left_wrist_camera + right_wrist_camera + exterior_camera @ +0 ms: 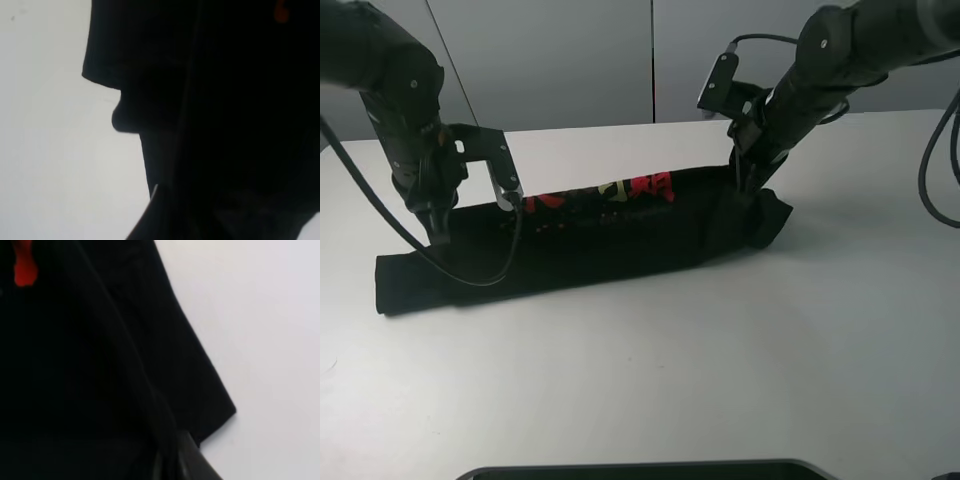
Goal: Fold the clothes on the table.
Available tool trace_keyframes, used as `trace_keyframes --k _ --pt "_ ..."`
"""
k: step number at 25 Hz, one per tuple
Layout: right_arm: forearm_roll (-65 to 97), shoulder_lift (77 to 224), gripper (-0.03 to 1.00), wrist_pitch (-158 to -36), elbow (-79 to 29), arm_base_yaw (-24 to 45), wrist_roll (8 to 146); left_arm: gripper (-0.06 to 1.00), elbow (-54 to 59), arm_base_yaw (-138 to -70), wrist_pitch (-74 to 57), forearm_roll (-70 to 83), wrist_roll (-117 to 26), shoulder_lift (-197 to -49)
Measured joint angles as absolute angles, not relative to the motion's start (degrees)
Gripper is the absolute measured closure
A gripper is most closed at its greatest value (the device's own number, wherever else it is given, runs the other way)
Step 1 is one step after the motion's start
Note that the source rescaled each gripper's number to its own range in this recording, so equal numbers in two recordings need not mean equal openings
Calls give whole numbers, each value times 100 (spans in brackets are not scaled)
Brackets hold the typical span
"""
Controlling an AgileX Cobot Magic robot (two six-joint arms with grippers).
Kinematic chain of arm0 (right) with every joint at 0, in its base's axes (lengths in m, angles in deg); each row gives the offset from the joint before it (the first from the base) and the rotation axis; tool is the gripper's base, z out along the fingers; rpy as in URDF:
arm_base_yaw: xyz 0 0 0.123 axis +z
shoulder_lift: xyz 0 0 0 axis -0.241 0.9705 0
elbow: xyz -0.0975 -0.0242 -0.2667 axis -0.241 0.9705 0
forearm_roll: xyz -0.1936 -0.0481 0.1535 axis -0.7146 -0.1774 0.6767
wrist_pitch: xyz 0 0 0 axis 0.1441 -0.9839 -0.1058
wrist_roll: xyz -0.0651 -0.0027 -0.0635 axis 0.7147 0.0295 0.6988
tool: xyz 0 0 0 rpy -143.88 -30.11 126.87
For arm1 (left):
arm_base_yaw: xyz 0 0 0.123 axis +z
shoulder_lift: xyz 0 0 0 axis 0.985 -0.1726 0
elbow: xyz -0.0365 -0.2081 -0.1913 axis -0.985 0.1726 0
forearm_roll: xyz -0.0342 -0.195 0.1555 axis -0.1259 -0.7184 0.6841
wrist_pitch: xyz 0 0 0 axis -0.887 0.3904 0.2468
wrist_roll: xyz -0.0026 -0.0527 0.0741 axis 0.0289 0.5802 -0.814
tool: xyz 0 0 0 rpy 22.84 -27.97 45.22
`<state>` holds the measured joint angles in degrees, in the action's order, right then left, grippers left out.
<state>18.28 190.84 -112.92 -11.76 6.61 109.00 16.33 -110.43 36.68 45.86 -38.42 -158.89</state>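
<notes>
The white table (pixel 650 380) is bearing the black T-shirt (pixel 600 250), lying as a long folded band across the middle. The left gripper (pixel 438 235) and right gripper (pixel 748 188) are pinching it near its ends, jaws closed.

Grey wall panels (pixel 560 60) at back, dark vertical seams between. Black flat object (pixel 650 470) at near edge, cut off.

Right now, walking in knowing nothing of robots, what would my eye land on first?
A black cotton T-shirt, folded into a long band with red characters along its upper edge, lies across the large white table. The black left gripper points down onto it near its left end, and the black right gripper at its bunched right end, both shut.
</notes>
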Motion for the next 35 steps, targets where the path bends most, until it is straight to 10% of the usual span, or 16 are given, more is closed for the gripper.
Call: trace_keyframes --k 11,21,26,35 --pt "1828 19807 94 -10514 -1176 661 10904 93 1602 -10855 2589 5438 -2849 -16953" --pt "2015 19842 19 -9504 -1176 661 10904 79 1602 -10832 2521 6086 -2177 -17004" --pt "2303 19246 16 -9264 -1176 661 10675 50 1602 -10994 2521 6077 -1774 -16597" --pt "2895 18235 16 -11945 -1189 204 7978 44 1602 -11197 2843 4587 -1266 -15182"
